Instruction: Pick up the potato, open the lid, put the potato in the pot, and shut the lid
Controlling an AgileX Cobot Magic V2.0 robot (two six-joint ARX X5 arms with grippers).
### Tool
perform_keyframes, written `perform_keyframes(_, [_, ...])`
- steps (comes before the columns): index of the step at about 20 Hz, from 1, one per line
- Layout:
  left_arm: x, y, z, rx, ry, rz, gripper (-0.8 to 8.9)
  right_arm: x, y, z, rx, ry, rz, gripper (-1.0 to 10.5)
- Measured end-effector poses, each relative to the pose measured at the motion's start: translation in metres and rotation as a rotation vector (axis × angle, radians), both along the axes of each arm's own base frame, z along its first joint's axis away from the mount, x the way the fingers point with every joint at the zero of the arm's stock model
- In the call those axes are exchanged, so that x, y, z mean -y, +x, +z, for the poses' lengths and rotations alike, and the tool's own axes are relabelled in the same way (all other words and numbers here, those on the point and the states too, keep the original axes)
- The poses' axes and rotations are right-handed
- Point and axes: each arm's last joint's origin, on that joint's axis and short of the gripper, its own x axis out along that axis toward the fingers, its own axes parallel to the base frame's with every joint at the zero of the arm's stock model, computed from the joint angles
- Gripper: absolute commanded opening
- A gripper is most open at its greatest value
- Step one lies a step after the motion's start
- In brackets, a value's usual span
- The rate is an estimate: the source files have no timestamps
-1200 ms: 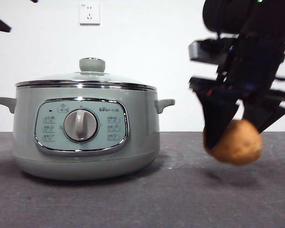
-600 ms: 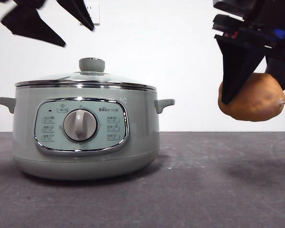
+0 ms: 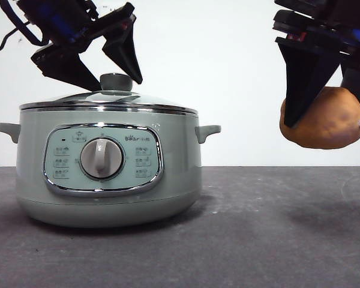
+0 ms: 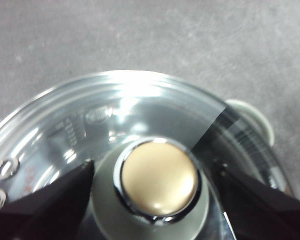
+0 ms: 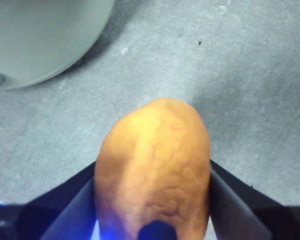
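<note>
Left end effector [image 3: 117,81]: positioned above the pot, jaws spread apart, one on each side of the lid knob; in the left wrist view the jaw tips sit just beside the knob [image 4: 159,181], contact not confirmed. Nothing is gripped.
Pot [image 3: 108,162]: stands upright on the bench [image 3: 240,240], left of centre; control panel and central dial [image 3: 101,158] face the front camera; one side handle visible at each side.
Lid [image 3: 108,99]: seated on the pot rim, closed; glass dome with chrome edge; knob on top, centred between the left jaws.
Bench: dark grey surface, carrying the pot only in the front view.
Right end effector [image 3: 324,114]: at the right of the front view, raised above the bench, well apart from the pot; jaws clamped on the potato from both sides.
Potato [image 3: 323,118]: held in the air by the right end effector, clear of the bench; tapered end points away from the wrist camera [image 5: 155,165]; part of the pot body shows in a corner of the right wrist view.
</note>
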Motion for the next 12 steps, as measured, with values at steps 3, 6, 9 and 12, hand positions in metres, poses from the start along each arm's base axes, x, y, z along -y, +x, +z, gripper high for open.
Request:
perform_keyframes(3, [-0.0001,0.0001,0.0001,0.001,0.014,-0.003,0.11,0.0000,0.0000,0.0000,-0.001,0.001,-0.002,0.0])
perform_keyframes(6, [0.0004,0.0000,0.0003,0.013,0.032,-0.006,-0.09,0.0000,0.0000,0.0000,-0.001,0.001,-0.002,0.0])
perform_keyframes(9, [0.0006,0.0003,0.0007,0.021,0.033,-0.007,-0.09,0.0000,-0.0001,0.0001,-0.001,0.001,-0.002,0.0])
perform_keyframes(12, [-0.0001,-0.0009,0.0017,0.028,0.033,-0.008,-0.09,0.0000,0.0000,0.0001,0.000,0.001,-0.002,0.0])
